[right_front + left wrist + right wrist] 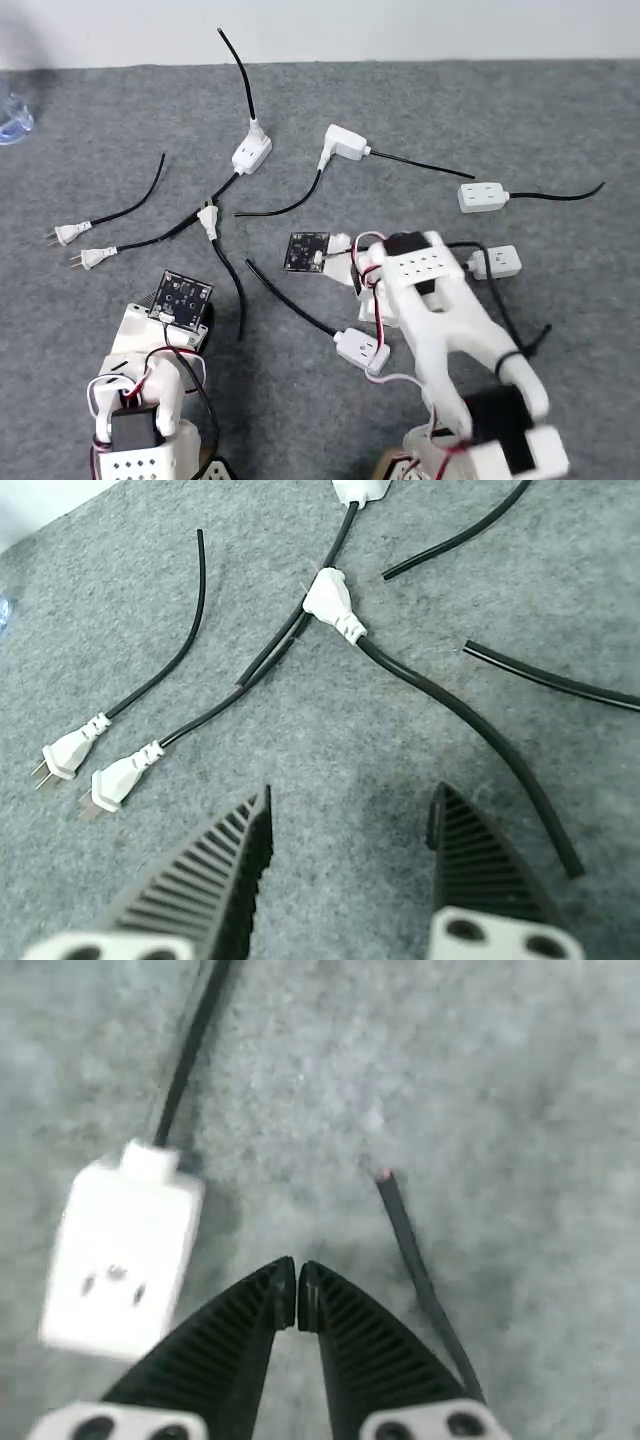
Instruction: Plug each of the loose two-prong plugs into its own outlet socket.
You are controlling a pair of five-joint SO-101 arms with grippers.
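Left gripper (352, 795) is hanging partly open, gripping nothing; nearer two-prong plug (115, 778) is lying ahead, off to its left, prongs pointing away from its cord (210, 720); right gripper (297, 1270) is sitting closed, empty, just beside outlet socket (120, 1250); left arm is standing nearer the plug.

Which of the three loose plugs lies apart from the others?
The centre plug, lying where black cables cross; the far-left plug and its neighbour sit side by side.

Outlet socket (360, 488) mostly beyond the edge
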